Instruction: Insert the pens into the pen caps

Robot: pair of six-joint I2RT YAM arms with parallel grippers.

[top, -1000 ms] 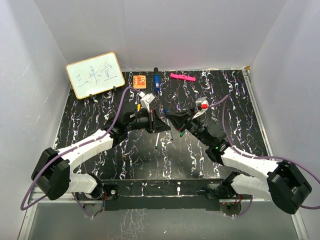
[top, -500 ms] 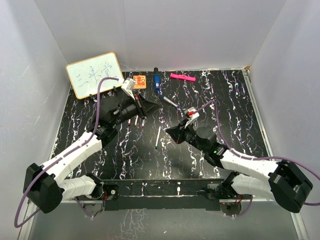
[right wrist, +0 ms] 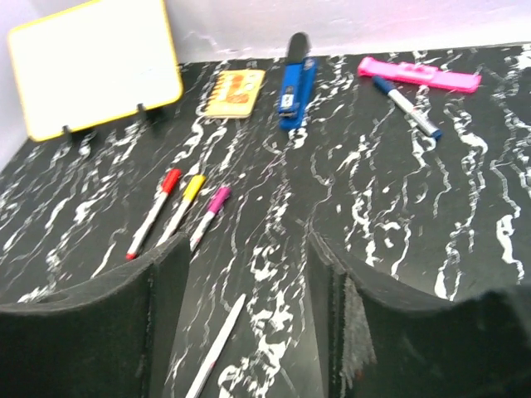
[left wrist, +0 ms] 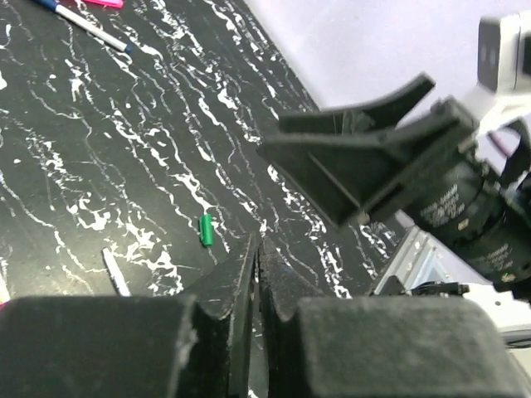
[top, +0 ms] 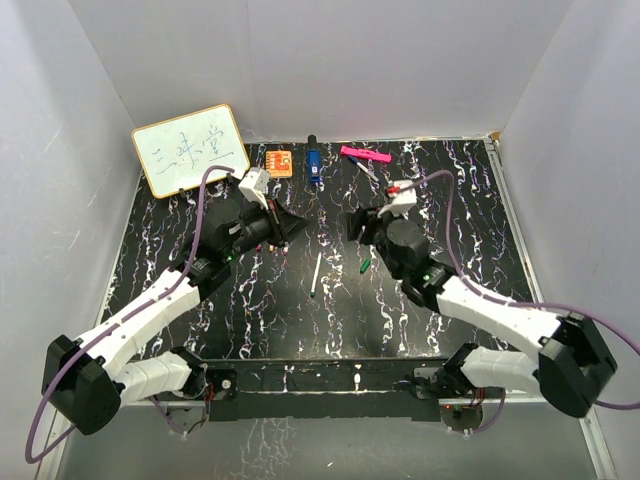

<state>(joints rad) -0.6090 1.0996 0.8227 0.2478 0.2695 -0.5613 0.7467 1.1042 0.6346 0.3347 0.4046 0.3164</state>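
Note:
One white pen (top: 317, 272) lies uncapped mid-table, and its far end shows between my right fingers (right wrist: 217, 347). A green pen cap (top: 365, 266) lies just right of it, also seen past my left jaws (left wrist: 206, 230). Three capped pens lie side by side: red (right wrist: 153, 211), yellow (right wrist: 182, 203) and purple (right wrist: 209, 214). A blue-capped pen (right wrist: 406, 106) rests by the flat pink tool (right wrist: 419, 73). My left gripper (top: 303, 226) is shut and empty, hovering left of centre. My right gripper (top: 352, 222) is open and empty, above the table beyond the uncapped pen.
A small whiteboard (top: 190, 150) stands at the back left. An orange block (top: 279, 162) and a chunky blue object (top: 313, 163) lie along the back edge. White walls enclose the table on three sides.
The two grippers met mid-table, then parted. My left arm swung back left. My right gripper opened and moved toward the back, and the blue-capped pen now lies by the flat pink tool.

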